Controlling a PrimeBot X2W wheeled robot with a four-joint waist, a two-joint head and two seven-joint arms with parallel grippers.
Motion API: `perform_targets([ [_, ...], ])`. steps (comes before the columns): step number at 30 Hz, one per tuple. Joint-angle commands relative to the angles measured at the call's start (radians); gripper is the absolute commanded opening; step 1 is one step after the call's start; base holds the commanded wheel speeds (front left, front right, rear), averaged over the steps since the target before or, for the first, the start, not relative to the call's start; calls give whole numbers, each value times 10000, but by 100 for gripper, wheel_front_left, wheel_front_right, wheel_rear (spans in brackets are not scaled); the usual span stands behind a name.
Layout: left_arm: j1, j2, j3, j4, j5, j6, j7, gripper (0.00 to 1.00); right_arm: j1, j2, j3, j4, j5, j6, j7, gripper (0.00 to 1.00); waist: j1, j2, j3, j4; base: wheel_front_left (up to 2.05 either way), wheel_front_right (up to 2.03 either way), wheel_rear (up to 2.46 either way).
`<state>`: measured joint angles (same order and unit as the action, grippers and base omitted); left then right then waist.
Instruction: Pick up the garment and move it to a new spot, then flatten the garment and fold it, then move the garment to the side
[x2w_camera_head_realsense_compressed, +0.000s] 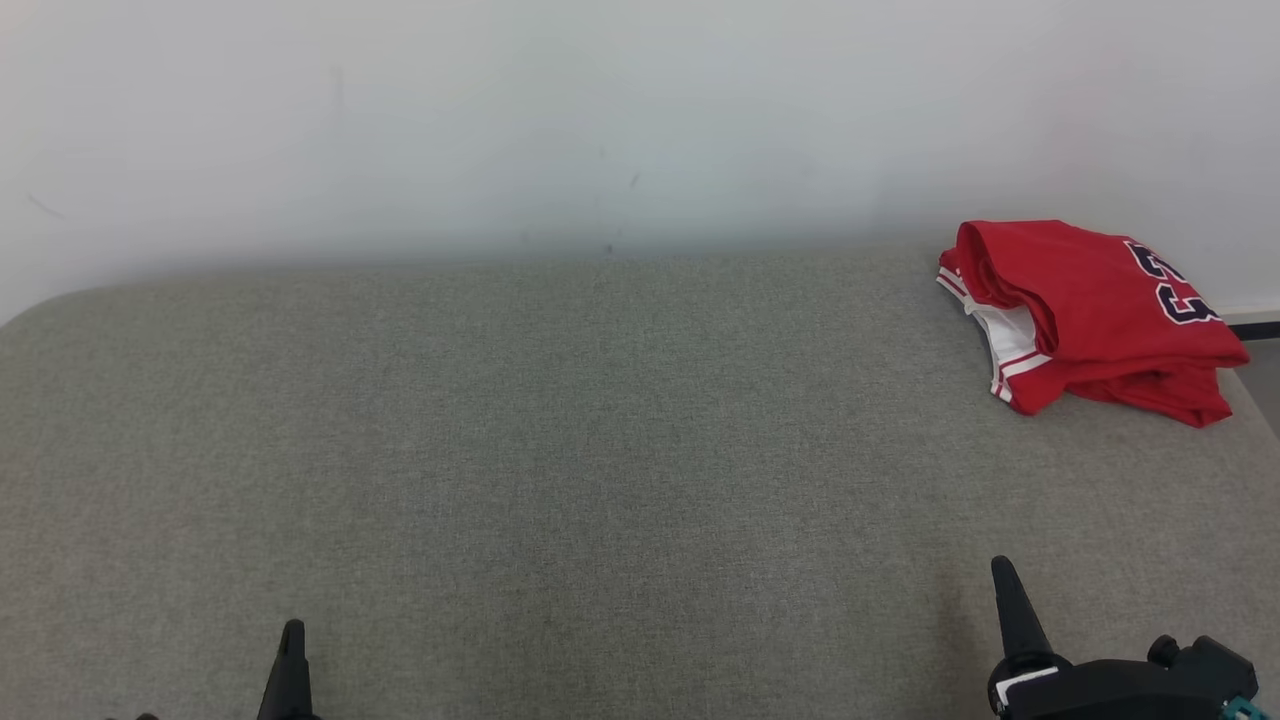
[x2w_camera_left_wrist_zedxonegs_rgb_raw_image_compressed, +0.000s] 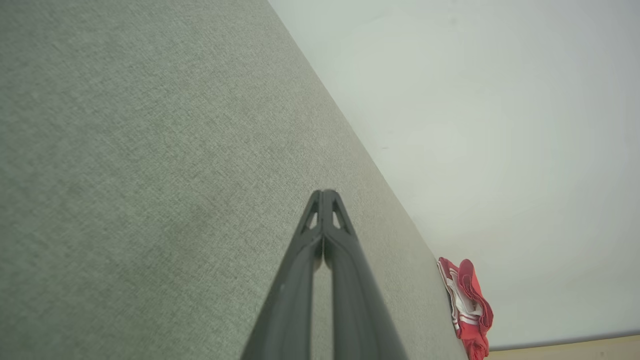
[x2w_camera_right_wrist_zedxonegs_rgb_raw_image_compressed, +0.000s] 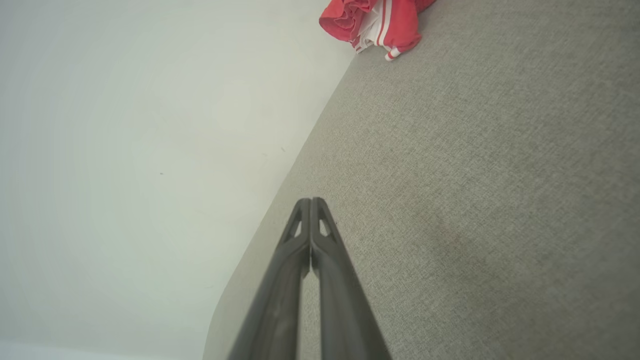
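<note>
While left claw (x2w_camera_left_wrist_zedxonegs_rgb_raw_image_compressed: 327, 195) and right claw (x2w_camera_right_wrist_zedxonegs_rgb_raw_image_compressed: 311, 201) sit closed, one garment (x2w_camera_head_realsense_compressed: 1090, 310) rests.

I see the garment (x2w_camera_head_realsense_compressed: 1090, 315) at the right edge of the head view, a little above mid-height: a red jersey with white, red-striped trim and dark, white-edged numerals, folded into a rumpled, roughly rectangular bundle lying flat. In the left wrist view it is a small red heap (x2w_camera_left_wrist_zedxonegs_rgb_raw_image_compressed: 467, 307) at lower right; in the right wrist view it (x2w_camera_right_wrist_zedxonegs_rgb_raw_image_compressed: 372, 20) sits at the top edge, cut off by the frame.
</note>
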<state>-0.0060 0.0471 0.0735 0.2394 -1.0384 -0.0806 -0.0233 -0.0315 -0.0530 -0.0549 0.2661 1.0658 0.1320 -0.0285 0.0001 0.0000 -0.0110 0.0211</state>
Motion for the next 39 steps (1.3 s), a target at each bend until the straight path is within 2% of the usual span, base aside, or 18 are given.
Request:
perform_targets([
  [1,-257,36,52,-67,-239,-77,60,0,-189,-30,-44,-141,248,-12,54,0,-1,0,3,-4,0,0,0],
  [39,-819,44,296,20,-3849,-361,944,0,-591,-14,-395,-201,3706,-18,960,0,-1,0,85,-126,0,0,0],
])
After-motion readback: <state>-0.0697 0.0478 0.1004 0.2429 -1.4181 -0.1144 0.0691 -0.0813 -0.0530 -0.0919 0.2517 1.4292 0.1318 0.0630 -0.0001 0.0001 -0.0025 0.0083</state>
